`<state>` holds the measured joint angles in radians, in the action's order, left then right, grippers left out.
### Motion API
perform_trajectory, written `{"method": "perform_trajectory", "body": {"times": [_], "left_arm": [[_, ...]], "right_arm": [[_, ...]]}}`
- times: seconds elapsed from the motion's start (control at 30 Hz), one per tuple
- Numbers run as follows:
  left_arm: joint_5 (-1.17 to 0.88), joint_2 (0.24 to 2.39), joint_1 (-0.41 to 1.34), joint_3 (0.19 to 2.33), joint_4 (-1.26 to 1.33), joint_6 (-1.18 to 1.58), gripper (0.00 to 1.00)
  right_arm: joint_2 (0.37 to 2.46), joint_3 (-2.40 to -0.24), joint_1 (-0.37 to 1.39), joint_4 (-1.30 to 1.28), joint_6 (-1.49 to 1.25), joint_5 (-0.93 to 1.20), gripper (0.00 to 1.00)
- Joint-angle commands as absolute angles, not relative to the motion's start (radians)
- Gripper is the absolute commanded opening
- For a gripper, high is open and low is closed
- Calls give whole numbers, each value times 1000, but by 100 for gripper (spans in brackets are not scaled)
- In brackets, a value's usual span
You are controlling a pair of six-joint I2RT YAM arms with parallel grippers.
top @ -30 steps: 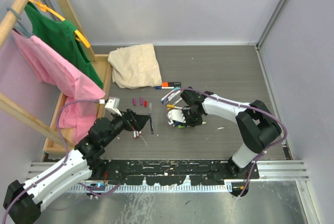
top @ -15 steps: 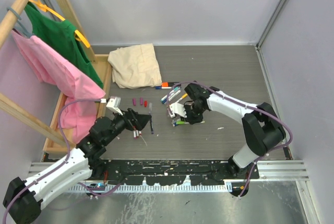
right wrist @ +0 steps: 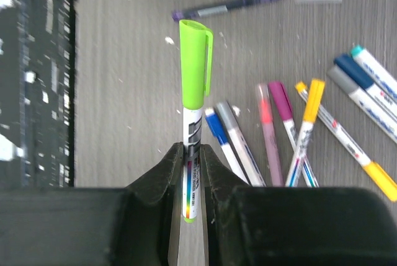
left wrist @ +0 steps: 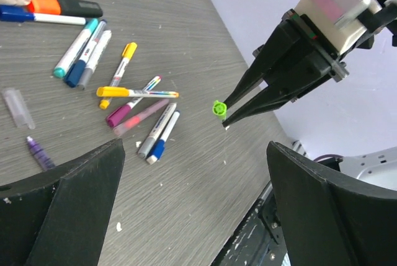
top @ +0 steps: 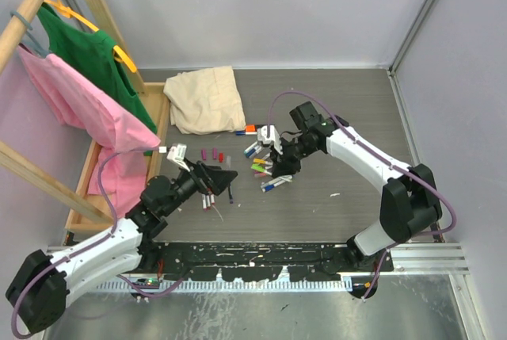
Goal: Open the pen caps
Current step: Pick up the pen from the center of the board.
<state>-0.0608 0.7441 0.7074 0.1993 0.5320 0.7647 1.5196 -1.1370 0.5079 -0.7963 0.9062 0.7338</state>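
The green cap (right wrist: 194, 61) is judged light, stiff and slick, press-fitted on a thin white pen (right wrist: 191, 126); it should be pinched across its middle, off the clip, and pulled straight along the barrel. The pen is clamped by its barrel in the right gripper (right wrist: 192, 154), raised above the loose pens (right wrist: 283, 106) on the bench (top: 341, 110), cap aimed at the left gripper (top: 223, 178), which is spread wide, empty, not yet around the cap.

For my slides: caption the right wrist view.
Right gripper shut on a green-capped pen, above loose pens on the grey table.
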Motion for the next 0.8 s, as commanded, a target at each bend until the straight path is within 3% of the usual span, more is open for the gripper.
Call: {"method": "perform_trajectory", "body": {"times": [0.0, 0.37, 0.5, 0.77], "left_arm": [[-81, 786, 709, 195, 760, 816, 97], [-102, 937, 710, 257, 914, 897, 88], [-85, 1009, 726, 283, 942, 969, 77], [62, 1062, 822, 316, 941, 986, 77]], "right_arm": [[1471, -1189, 491, -808, 815, 980, 1], [1466, -1200, 463, -805, 766, 1108, 1], [1459, -1182, 456, -745, 700, 1086, 1], [1469, -1165, 455, -695, 643, 1054, 1]]}}
